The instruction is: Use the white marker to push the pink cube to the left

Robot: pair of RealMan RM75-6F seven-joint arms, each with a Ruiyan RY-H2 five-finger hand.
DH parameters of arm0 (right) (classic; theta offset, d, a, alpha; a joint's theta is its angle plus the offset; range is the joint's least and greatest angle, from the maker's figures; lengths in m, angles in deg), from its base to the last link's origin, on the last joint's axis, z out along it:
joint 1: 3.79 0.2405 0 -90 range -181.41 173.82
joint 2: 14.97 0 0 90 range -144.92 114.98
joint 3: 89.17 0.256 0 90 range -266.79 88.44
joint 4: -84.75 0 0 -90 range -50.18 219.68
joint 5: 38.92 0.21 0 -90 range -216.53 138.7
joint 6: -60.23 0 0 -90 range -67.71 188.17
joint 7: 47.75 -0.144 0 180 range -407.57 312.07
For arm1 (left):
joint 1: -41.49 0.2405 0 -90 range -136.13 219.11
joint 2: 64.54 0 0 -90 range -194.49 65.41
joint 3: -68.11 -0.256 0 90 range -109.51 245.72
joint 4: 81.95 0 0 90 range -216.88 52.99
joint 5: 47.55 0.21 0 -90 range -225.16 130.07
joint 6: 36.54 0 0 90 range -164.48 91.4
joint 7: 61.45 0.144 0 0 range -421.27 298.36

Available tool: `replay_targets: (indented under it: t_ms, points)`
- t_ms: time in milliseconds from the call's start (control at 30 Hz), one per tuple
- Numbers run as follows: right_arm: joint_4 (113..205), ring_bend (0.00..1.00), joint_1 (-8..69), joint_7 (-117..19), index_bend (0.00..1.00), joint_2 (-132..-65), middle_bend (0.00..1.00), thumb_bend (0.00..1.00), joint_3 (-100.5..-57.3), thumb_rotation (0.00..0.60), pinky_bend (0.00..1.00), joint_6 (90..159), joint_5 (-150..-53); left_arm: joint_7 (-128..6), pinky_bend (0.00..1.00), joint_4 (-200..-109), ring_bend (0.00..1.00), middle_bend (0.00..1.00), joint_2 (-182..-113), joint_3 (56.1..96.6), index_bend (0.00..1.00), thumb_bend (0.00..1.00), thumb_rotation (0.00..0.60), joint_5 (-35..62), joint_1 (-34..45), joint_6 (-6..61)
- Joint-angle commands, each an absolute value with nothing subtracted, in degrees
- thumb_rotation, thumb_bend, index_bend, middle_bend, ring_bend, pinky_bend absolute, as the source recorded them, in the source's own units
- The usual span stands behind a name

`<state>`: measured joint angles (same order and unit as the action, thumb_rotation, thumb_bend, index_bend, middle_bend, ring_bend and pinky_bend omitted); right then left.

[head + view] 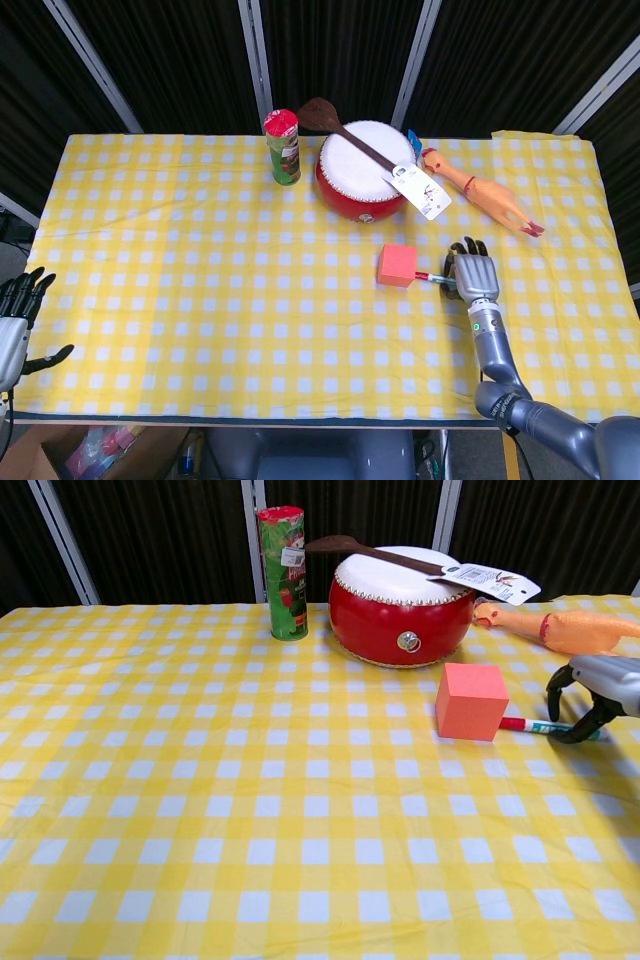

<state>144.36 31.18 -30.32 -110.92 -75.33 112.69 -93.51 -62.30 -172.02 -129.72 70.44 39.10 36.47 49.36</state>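
1. Only your head view shows the left hand point(18, 315), fingers spread and holding nothing, off the table's near-left corner.
2. Your chest view shows the right hand point(592, 692) with fingers curled down onto the white marker point(545, 726).
3. The pink cube point(471, 701) sits just left of that hand, touching the marker's red tip.

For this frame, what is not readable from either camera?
- Right hand: cut by the chest view's right edge; whether it grips the white marker is unclear, since in the head view the hand covers the marker's far end.
- Left hand: cropped at the head view's left edge, absent from the chest view.
- Tag print on the drum: too small.
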Motion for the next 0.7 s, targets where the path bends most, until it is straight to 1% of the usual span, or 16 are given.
replay_targets:
  t_ms: [33,333,533,700]
  points:
    - [144.97,0.07,31.09,-30.64,0.69,-110.4,0.24,0.53,-75.47,0.6,0.08,113.26,-94.43,-62.48,0.0,-172.05,0.0,0.0,-129.69,70.44,0.0,0.02,0.6,39.03,36.48,49.32]
    - [146.55,0.08,31.13,-31.75,0.69,-106.9,0.24,0.53,-76.32,0.6,0.08,114.65,-99.08,-63.21,0.0,-172.4,0.0,0.0,-129.41,70.4,0.0,0.02,0.6,38.8,36.49,49.06]
    - [146.96,0.08,30.87,-34.0,0.69,-104.32,0.24,0.53,-76.38,0.6,0.08,113.33,-99.95,-63.45,0.0,-172.73,0.0,0.0,-129.29,70.26,0.0,0.02,0.6,38.82,36.5,48.88]
    - [146.36,0.09,30.6,-36.27,0.69,-103.71,0.24,0.53,-76.36,0.6,0.08,112.18,-100.01,-63.37,0.0,-172.83,0.0,0.0,-129.33,70.21,0.0,0.02,0.6,38.88,36.44,48.77]
